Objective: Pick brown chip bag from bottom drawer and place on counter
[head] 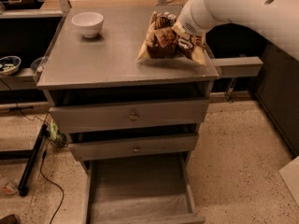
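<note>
The brown chip bag (164, 42) stands tilted on the right part of the counter (103, 55), its lower edge touching or just above the top. My gripper (185, 35) is at the bag's upper right, mostly covered by my white wrist and arm coming in from the upper right, and it is shut on the bag. The bottom drawer (140, 190) is pulled out below the cabinet, and its flat grey floor holds nothing.
A white bowl (88, 23) sits at the counter's back left. The two knobbed drawers (133, 116) are nearly closed. A narrow side shelf (237, 66) juts out to the right. On the floor at left are a black bar and cable (30, 164), and a small dish (8, 64) sits on a low shelf.
</note>
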`<control>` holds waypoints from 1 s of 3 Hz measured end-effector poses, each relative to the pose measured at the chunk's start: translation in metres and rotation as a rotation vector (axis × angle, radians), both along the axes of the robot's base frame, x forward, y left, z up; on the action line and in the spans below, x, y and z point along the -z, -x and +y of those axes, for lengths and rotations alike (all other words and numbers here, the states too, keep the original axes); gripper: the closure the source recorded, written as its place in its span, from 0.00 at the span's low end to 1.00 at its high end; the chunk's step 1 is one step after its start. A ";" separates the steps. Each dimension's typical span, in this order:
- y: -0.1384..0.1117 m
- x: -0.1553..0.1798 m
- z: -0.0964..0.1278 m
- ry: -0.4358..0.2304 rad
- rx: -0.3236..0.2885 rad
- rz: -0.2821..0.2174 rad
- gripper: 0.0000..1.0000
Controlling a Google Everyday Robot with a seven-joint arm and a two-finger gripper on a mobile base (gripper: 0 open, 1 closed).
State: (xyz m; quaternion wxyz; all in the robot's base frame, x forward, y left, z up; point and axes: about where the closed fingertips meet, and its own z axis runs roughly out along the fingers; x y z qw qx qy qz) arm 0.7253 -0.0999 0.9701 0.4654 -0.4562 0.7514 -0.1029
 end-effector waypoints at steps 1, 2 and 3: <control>-0.010 0.006 0.012 -0.001 -0.032 0.022 1.00; -0.025 0.018 0.031 -0.029 -0.080 0.051 1.00; -0.036 0.034 0.047 -0.057 -0.120 0.089 1.00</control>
